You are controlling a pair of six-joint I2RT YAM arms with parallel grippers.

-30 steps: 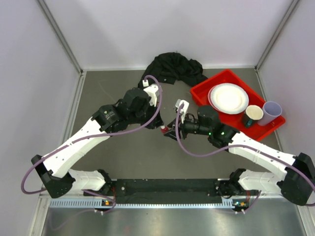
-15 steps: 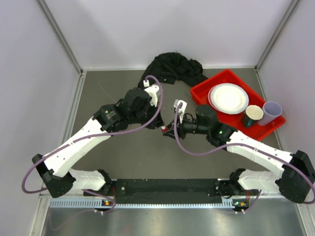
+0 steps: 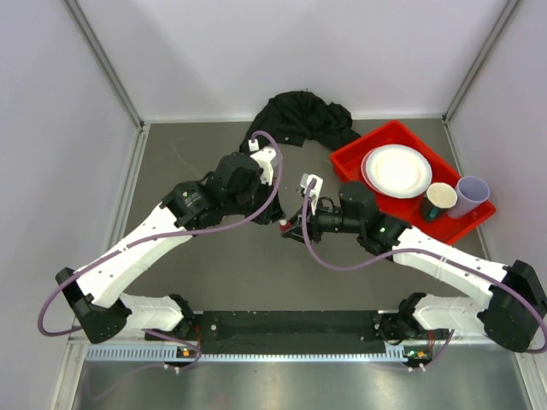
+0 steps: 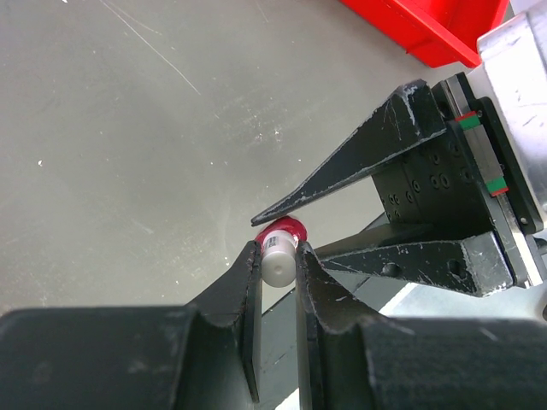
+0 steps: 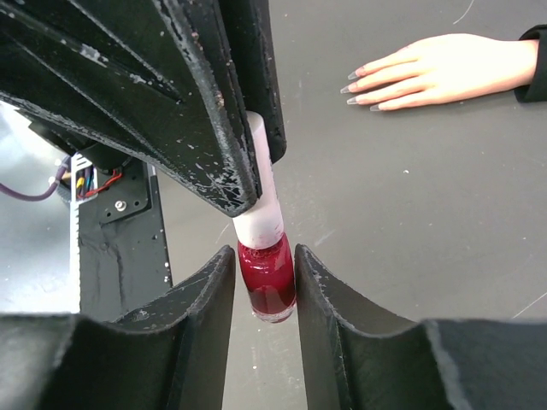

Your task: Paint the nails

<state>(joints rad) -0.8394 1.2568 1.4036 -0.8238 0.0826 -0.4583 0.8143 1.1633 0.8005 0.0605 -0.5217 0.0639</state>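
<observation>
A small red polish bottle with a white cap hangs above the table between both grippers. My left gripper is shut on the cap. My right gripper is part open around the red glass body, its fingers showing in the left wrist view. In the top view the two grippers meet at mid table. The peach mannequin hand lies flat on the table, with pale nails at its fingertips. Its black sleeve lies at the back. The hand itself is hidden in the top view.
A red tray stands at the back right with a white plate, a cup and a lilac cup. A black base plate runs along the near edge.
My right gripper has closed partway around the bottle that my left gripper holds. The left arm has hardly moved.
</observation>
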